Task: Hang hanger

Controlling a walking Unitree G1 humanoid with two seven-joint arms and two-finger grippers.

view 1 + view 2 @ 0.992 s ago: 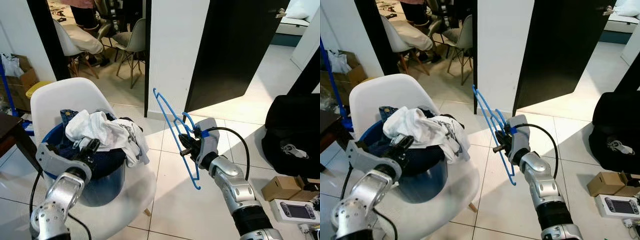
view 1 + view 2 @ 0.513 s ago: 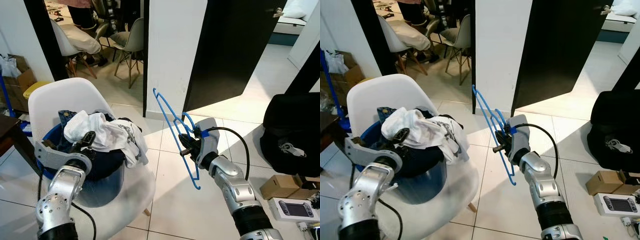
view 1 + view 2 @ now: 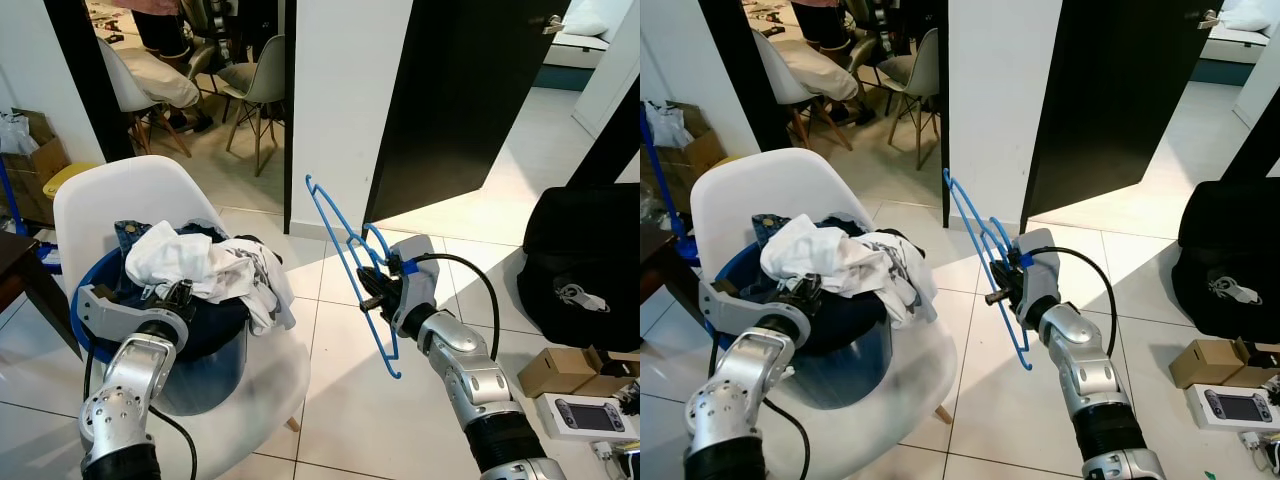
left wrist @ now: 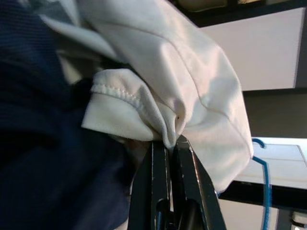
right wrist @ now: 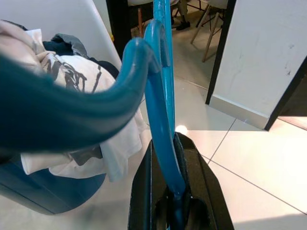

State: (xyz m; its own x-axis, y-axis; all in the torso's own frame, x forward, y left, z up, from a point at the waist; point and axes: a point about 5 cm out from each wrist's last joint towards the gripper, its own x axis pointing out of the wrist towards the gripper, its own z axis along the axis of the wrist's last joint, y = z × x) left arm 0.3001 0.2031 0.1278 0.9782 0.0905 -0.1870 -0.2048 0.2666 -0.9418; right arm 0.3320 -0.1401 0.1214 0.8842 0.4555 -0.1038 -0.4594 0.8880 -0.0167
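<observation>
A blue plastic hanger (image 3: 340, 250) stands tilted in the air over the tiled floor, and my right gripper (image 3: 372, 285) is shut on it near the middle. In the right wrist view the hanger (image 5: 160, 110) runs up from between the black fingers. A white garment (image 3: 205, 270) lies on top of dark clothes in a blue basket (image 3: 215, 345) on a white chair (image 3: 130, 195). My left gripper (image 3: 172, 295) is at the garment's near edge. In the left wrist view its fingers (image 4: 184, 163) are shut on a fold of the white garment (image 4: 192, 91).
A black bag (image 3: 585, 270) sits at the right, with cardboard boxes and a small device (image 3: 575, 415) on the floor below it. A dark open door (image 3: 450, 100) and a white wall end (image 3: 335, 90) stand ahead. Chairs (image 3: 255, 75) and a seated person are beyond the doorway.
My left forearm has swung in closer to the basket, with its gripper staying at the white garment's edge. The right gripper and hanger have held still. The camera has shifted slightly.
</observation>
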